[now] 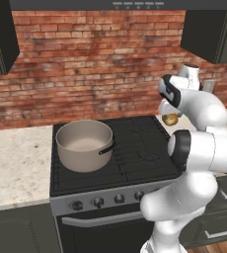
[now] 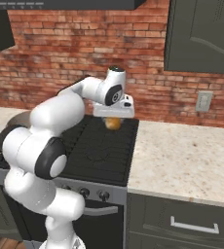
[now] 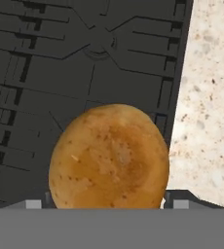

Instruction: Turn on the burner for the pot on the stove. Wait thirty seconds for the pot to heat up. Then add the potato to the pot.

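Claw (image 2: 113,118) around one potato (image 3: 109,158) above stove (image 1: 135,148); one pot (image 1: 84,145).

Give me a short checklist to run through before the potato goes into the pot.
1. Potato sits between the gripper fingertips: ok.
2. Potato lifted clear of the stove grates: ok.
3. Pot upright on the left burner, open top: ok.
4. Gripper above the pot: not ok, it hangs over the stove's right rear.
5. Burner lit under the pot: cannot tell.
6. Grip firm enough for the carry: cannot tell.
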